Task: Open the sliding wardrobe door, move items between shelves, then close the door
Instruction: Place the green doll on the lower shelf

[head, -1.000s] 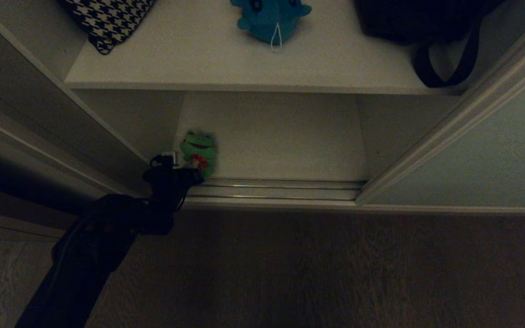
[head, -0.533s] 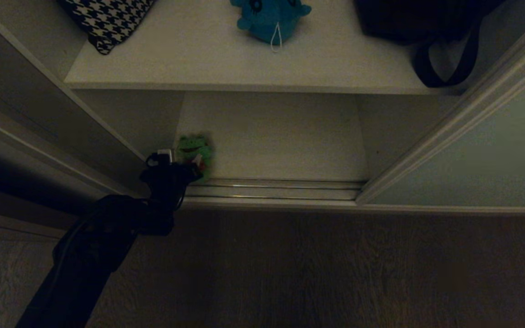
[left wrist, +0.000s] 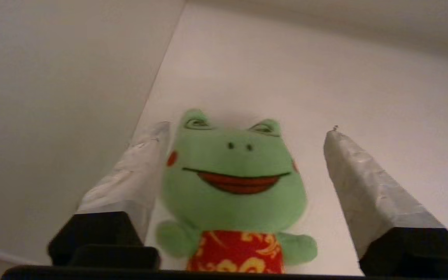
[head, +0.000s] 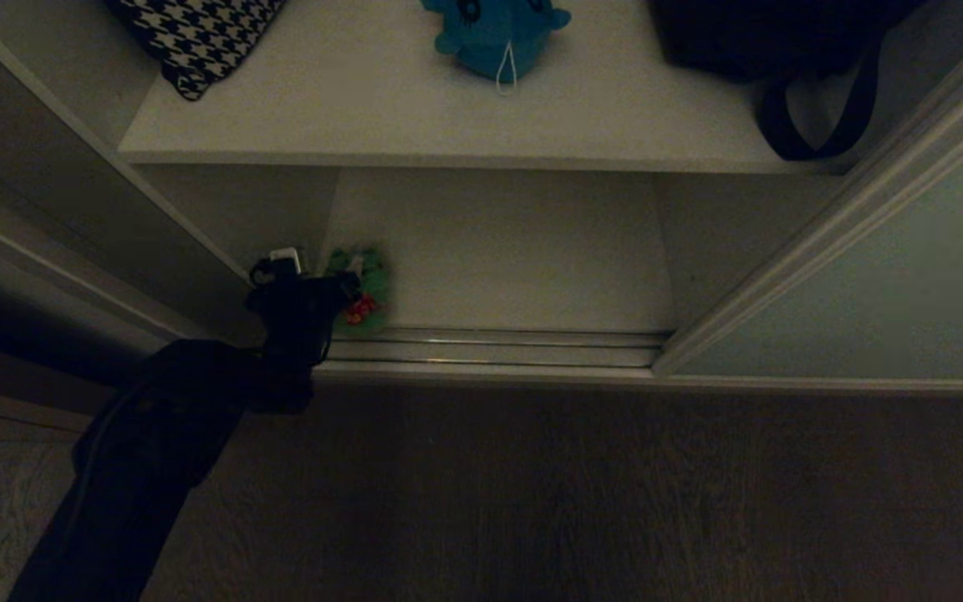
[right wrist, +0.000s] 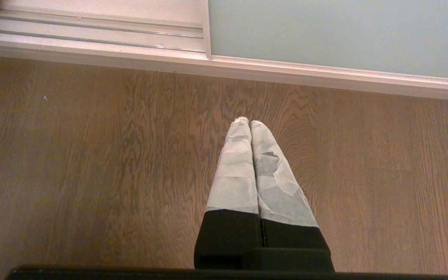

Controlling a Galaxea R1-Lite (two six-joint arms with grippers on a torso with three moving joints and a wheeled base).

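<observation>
Down low, the left gripper (left wrist: 243,134) sits inside the wardrobe at the near left corner of the bottom shelf (head: 515,251), fingers spread wide and released. Green frog toy (left wrist: 233,190) lies on that shelf between the two fingers (left wrist: 368,182); one finger is just beside the frog's cheek, the other stands apart from it, so nothing is gripped. Frog faces the wrist camera, red patterned patch on its front. From the head camera the frog (head: 362,293) is close to the shelf's left wall, just behind the door track (head: 498,347). Blue toy (head: 494,33) sits on the upper shelf (head: 415,117), directly above, between a houndstooth cloth (head: 197,33) and a black bag (head: 782,50). Sliding door (head: 891,293) is pushed to the right of the bottom shelf, opening clear. Right gripper (right wrist: 250,123) hangs over the wooden floor (right wrist: 91,163) in front of the door, fingers pressed together, holding nothing.
</observation>
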